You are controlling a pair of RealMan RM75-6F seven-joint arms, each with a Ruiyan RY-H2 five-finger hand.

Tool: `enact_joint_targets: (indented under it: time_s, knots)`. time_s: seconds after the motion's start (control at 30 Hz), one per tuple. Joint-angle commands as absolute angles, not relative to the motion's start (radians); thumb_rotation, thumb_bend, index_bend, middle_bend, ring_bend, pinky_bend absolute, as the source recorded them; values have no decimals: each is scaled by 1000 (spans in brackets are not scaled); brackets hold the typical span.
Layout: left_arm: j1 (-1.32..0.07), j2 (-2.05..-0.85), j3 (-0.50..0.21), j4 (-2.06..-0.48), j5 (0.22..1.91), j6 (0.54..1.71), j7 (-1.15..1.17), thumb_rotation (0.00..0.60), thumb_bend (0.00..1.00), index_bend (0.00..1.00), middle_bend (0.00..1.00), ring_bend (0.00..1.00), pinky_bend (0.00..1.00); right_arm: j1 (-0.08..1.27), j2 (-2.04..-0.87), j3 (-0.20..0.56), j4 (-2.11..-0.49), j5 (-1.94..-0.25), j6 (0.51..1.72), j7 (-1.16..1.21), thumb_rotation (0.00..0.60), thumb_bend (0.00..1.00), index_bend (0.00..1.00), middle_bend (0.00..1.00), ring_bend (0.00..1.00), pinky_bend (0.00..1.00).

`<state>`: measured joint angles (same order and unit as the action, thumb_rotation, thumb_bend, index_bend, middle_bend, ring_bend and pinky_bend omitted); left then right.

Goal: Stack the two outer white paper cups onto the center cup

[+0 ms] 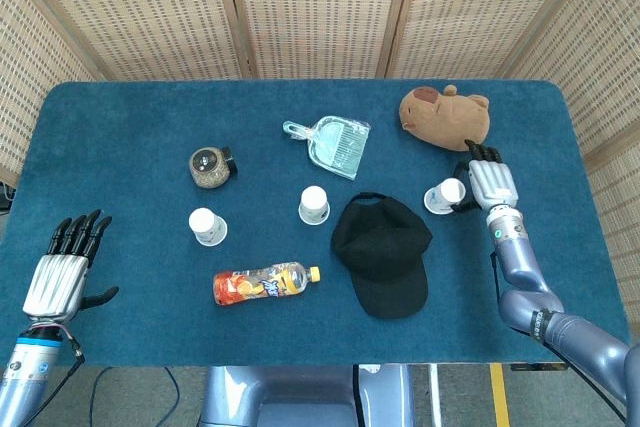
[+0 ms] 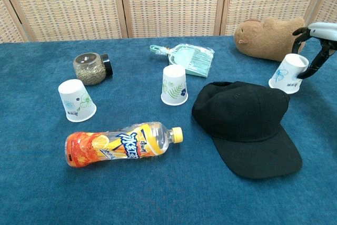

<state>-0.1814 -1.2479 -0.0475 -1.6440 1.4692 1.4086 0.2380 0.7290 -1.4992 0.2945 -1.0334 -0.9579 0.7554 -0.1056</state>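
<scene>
White right cup (image 2: 287, 75) tilted in right hand's (image 1: 488, 183) grip; left hand (image 1: 62, 272) spread, empty.

bottle (image 2: 123, 143) label with white script, illegible, other smaller text

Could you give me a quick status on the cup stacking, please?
Right hand grips the right cup, cup tilted. Left hand open, idle near table edge. Center cup and left cup untouched. Black cap lies between right and center cups.
</scene>
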Motion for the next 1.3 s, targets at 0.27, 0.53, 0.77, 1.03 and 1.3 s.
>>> enact_joint_targets:
  time_s: [0.27,0.53,0.77,1.03,1.3]
  knots:
    - [-185,-1254,-45,-1637,1464,1399,238,600,27,0,0,0,0,720,-1347,362,-1314,-965,874,-143,600,262,518,98,49,73]
    - [-187,-1255,-45,-1638,1461,1396,237,600,27,0,0,0,0,761,-1307,408,-1526,-900,936,-239,600,262,518,97,55,81]
    - [-187,-1251,-47,-1635,1457,1394,220,600,27,0,0,0,0,826,-1355,419,-1608,-835,971,-323,600,263,523,97,57,82]
    - [-192,-1250,-50,-1625,1446,1380,203,600,27,0,0,0,0,907,-1444,420,-1594,-778,1005,-407,600,263,524,97,59,81]
    - [-199,-1249,-49,-1620,1446,1367,179,600,27,0,0,0,0,974,-1555,404,-1539,-739,1023,-458,600,263,524,96,60,82]
